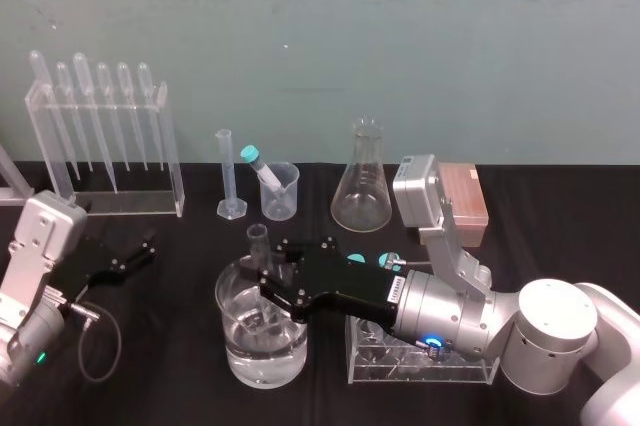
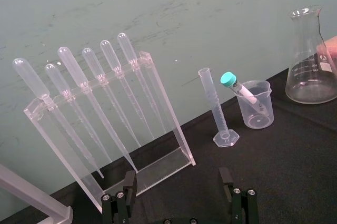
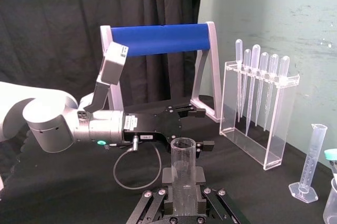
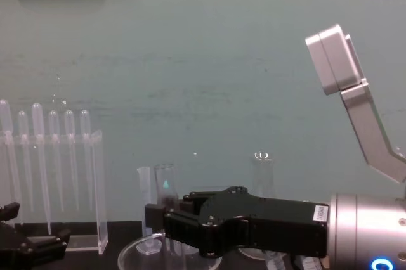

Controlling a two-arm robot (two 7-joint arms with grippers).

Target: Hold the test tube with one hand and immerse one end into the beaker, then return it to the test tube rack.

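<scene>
While the right gripper [image 1: 260, 274] clamps the test tube [image 1: 258, 242] upright, the tube's lower part stands inside the beaker [image 1: 232, 346].

Jaws shut on the tube's mid-length, and the black fingers hide whether its tip reaches the liquid. Behind stand the graduated cylinder [image 1: 228, 176], a small cup [image 1: 282, 194] holding a teal-capped tube [image 1: 262, 166], the conical flask [image 1: 362, 184] and the pipette stand [image 1: 105, 136]. The pink box sits far right, partly covered by the right wrist housing. A clear rack [image 1: 420, 364] lies under that arm. The left gripper [image 1: 140, 254] is parked at table left, jaws apart and empty.
</scene>
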